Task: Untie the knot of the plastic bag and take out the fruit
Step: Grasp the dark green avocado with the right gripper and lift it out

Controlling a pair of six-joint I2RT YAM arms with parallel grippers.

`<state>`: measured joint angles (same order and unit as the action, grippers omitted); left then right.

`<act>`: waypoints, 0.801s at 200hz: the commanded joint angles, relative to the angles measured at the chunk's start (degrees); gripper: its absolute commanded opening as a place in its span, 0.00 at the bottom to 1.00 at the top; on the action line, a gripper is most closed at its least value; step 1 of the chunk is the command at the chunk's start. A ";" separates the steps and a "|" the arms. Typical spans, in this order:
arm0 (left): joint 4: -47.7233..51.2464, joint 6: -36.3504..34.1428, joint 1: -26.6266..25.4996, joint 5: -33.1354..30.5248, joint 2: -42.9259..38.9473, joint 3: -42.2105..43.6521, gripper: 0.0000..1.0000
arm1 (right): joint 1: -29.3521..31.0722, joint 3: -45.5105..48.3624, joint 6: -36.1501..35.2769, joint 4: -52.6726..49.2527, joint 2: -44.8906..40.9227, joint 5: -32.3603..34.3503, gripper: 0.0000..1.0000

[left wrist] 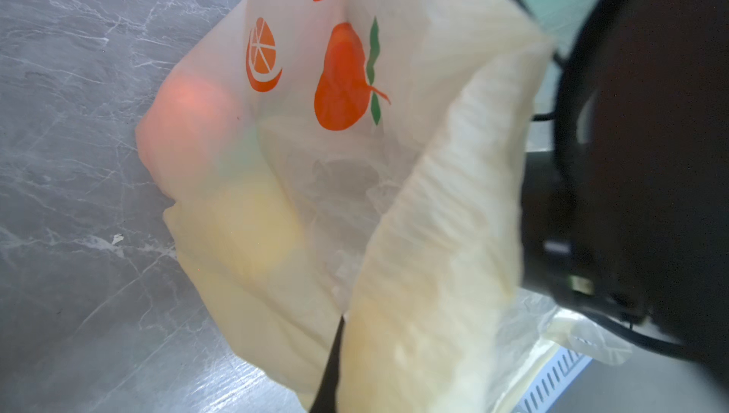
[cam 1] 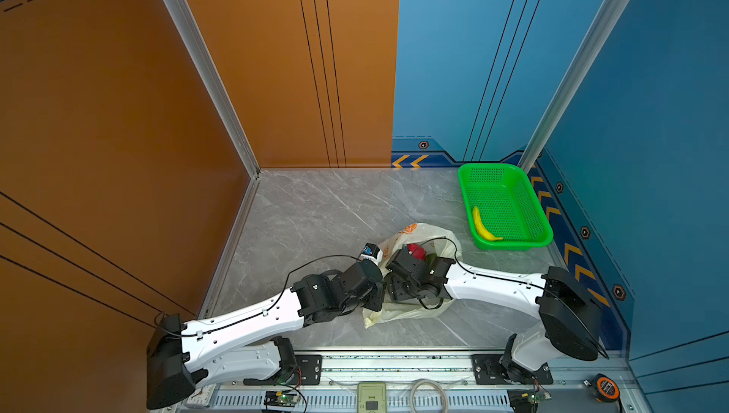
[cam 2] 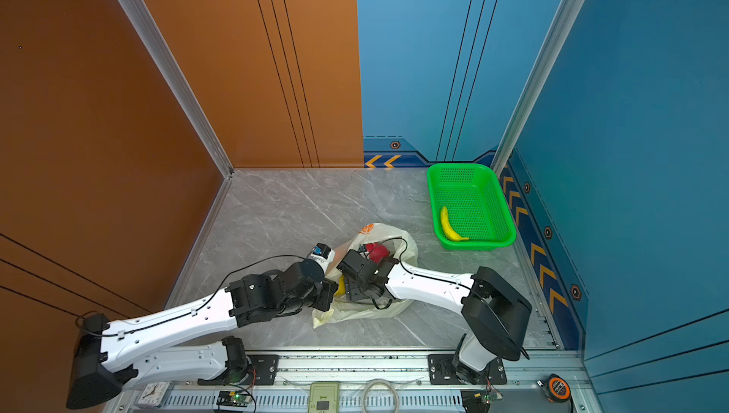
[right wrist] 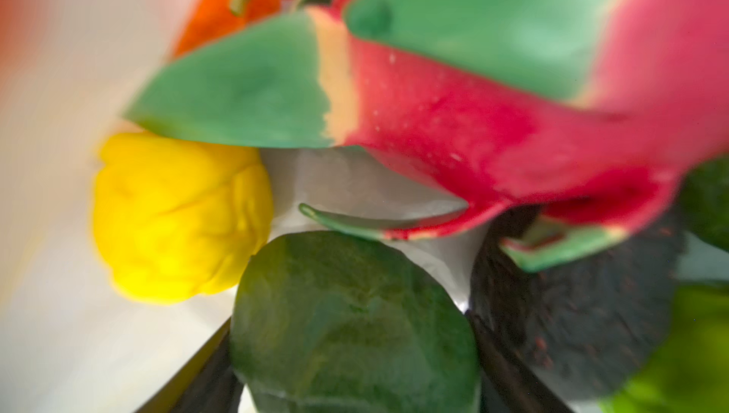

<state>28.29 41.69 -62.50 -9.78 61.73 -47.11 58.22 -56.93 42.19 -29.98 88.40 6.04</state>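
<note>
Plastic bag [cam 1: 396, 314], thin translucent cream-yellow film printed with orange fruit, lies on the grey marble tabletop [cam 1: 315, 213] near the green mesh basket [cam 1: 513, 245], on its robot-facing side; no knot shows and the mouth gapes; left gripper [cam 1: 376, 298] pinches the rim, jaws clamped tight, probably to hold that mouth apart; right gripper [right wrist: 349, 318] reaches inside, jaws wide, clasping a smooth dark green fruit [right wrist: 355, 273] beside a waxy yellow lemon [right wrist: 177, 217] and scaly pink-red dragon fruit [right wrist: 453, 123]; inside the basket rests a smooth yellow banana [cam 1: 482, 225].
</note>
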 commanded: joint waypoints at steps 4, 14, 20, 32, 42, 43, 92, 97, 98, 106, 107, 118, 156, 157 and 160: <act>0.72 0.59 -0.85 -1.95 -0.81 1.23 0.00 | 0.90 -1.73 1.38 -3.79 -4.71 0.21 0.48; 0.72 0.63 -0.86 -2.42 -1.06 1.23 0.00 | 1.24 -2.16 1.87 -4.72 -6.20 0.36 0.48; 0.64 0.63 -0.85 -2.81 -1.17 1.12 0.00 | 1.43 -2.57 2.14 -5.30 -7.07 0.39 0.48; 0.62 0.59 -0.81 -3.37 -1.50 1.06 0.00 | 1.88 -3.64 2.47 -7.24 -8.83 0.95 0.48; 0.49 0.59 -0.84 -3.63 -1.66 1.02 0.00 | 2.22 -4.94 2.52 -9.07 -10.06 1.45 0.48; 0.51 0.59 -0.85 -3.61 -1.64 1.04 0.00 | 2.24 -5.07 2.53 -9.32 -10.16 1.48 0.48; 0.19 0.25 -0.87 -4.34 -1.57 0.87 0.00 | 2.41 -11.68 2.24 -16.41 -15.14 2.13 0.48; 0.18 0.20 -0.84 -4.37 -1.74 0.88 0.00 | 2.39 -12.61 2.12 -17.25 -15.46 2.22 0.48; 0.23 0.17 -0.81 -4.37 -1.72 0.88 0.00 | 2.41 -12.73 2.11 -17.37 -15.50 2.22 0.48; 0.18 0.14 -0.87 -4.46 -1.77 0.90 0.00 | 2.29 -14.36 1.87 -18.72 -16.02 2.52 0.48; 0.18 0.14 -0.87 -4.46 -1.78 0.85 0.00 | 2.32 -14.58 1.90 -18.85 -16.09 2.59 0.48; 0.24 0.15 -0.79 -4.71 -1.94 0.88 0.00 | 1.96 -17.01 1.50 -20.43 -16.74 2.77 0.48; 0.18 -0.12 -0.69 -4.89 -2.30 0.64 0.00 | -2.23 -25.99 -1.35 -24.56 -17.92 2.03 0.48; 0.18 -0.12 -0.69 -4.89 -2.31 0.67 0.00 | -2.45 -26.15 -1.47 -24.63 -17.92 1.95 0.48; 0.18 -0.20 -0.69 -4.78 -2.31 0.65 0.00 | -3.06 -26.81 -1.74 -24.74 -17.93 1.70 0.48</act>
<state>28.05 41.85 -62.70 -13.28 60.34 -46.70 58.33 -78.61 43.13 -49.65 72.03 6.68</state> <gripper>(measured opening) 0.045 0.781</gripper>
